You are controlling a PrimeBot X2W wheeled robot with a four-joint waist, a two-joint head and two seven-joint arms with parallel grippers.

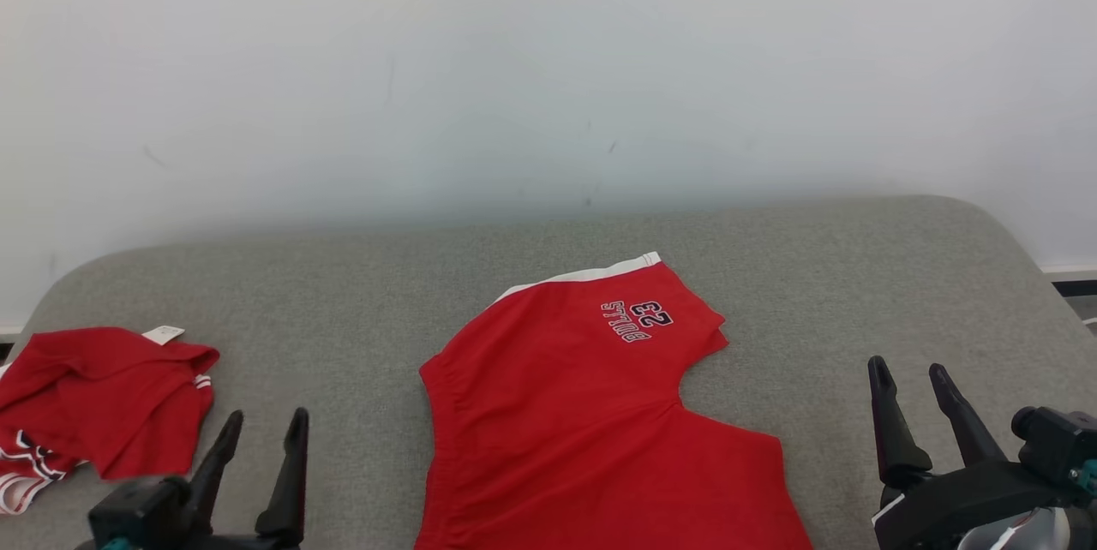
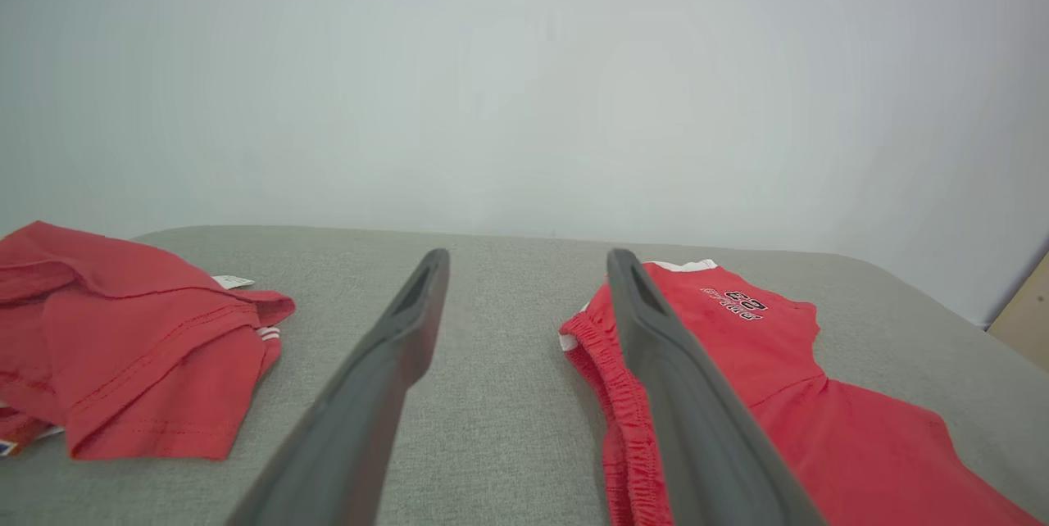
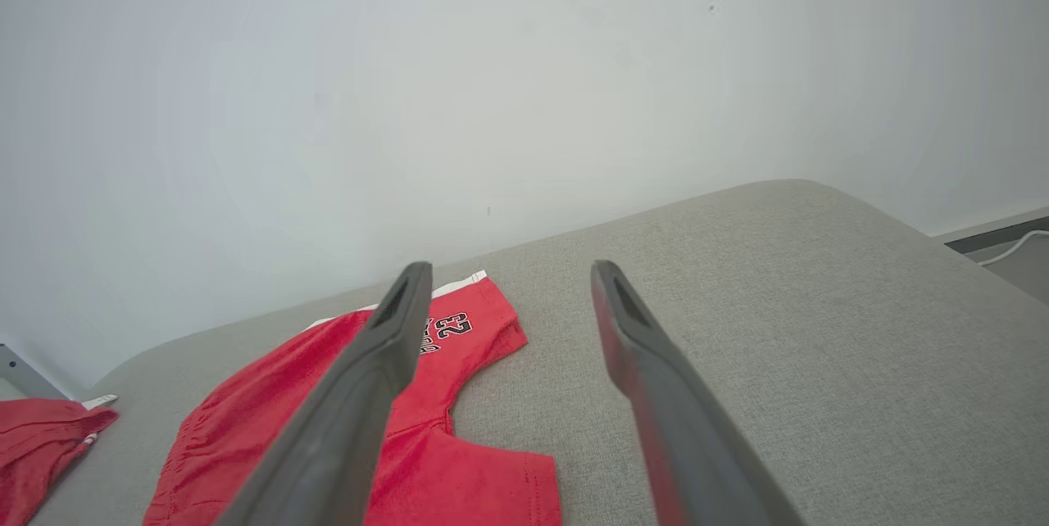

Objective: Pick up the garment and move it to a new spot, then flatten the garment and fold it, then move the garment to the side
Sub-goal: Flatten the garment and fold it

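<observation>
Red shorts (image 1: 566,413) with a white side strip and "BULLS 23" print lie spread on the grey padded table (image 1: 814,276), at the middle near the front edge. In the left wrist view the shorts (image 2: 819,411) lie partly behind my right-hand finger. In the right wrist view the shorts (image 3: 475,477) sit to the left. My left gripper (image 1: 266,417) hovers open left of the shorts, holding nothing. My right gripper (image 1: 906,366) hovers open to their right, also holding nothing. Both wrist views show the fingers spread wide over bare table: left gripper (image 2: 529,257), right gripper (image 3: 510,267).
A second red garment (image 1: 103,404) with a white tag lies crumpled at the table's left end, left of my left gripper; it is also in the left wrist view (image 2: 123,337). A white wall stands right behind the table. The table's rounded right end drops to the floor.
</observation>
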